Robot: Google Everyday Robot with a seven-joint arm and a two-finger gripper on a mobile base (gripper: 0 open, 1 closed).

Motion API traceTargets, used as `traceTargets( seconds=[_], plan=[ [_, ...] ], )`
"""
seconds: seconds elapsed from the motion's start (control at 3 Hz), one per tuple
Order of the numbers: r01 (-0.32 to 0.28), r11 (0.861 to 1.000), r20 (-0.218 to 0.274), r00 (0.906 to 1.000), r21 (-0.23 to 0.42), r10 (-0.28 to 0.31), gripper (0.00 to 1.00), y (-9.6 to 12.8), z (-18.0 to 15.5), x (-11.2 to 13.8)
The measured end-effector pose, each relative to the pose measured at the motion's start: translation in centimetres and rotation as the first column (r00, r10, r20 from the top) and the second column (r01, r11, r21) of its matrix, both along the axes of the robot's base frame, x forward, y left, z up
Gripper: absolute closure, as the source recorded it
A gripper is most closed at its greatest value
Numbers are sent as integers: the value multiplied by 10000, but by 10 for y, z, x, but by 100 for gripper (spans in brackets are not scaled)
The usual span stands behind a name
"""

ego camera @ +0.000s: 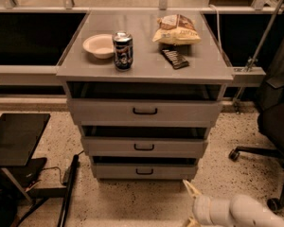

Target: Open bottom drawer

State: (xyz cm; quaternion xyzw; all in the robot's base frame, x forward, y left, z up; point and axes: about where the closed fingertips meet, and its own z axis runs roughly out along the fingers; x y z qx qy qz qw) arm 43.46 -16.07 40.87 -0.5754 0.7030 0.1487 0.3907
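The bottom drawer (pixel 144 170) is the lowest grey front of the cabinet, with a small black bar handle at its centre and a dark gap above it. My gripper (pixel 191 205) is low at the bottom right, in front of and below the drawer's right corner, not touching it. Its pale fingers (pixel 191 189) are spread open and hold nothing. The lower finger is partly cut off by the frame's edge. The white arm (pixel 246 213) runs off to the lower right.
The middle drawer (pixel 144 147) and top drawer (pixel 145 111) sit above. On the cabinet top are a bowl (pixel 99 45), a can (pixel 123 50), a chip bag (pixel 177 30) and a dark bar (pixel 174 58). An office chair (pixel 274 122) stands right, a black stand (pixel 16 138) left.
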Motion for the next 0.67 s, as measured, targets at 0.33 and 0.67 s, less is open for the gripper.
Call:
traceTargets(
  seconds=[0.33, 0.67],
  plan=[
    [1413, 9898, 210, 9897, 163, -1416, 0, -40, -73, 9],
    [1924, 9800, -571, 9802, 517, -1894, 0, -48, -155, 21]
  ],
)
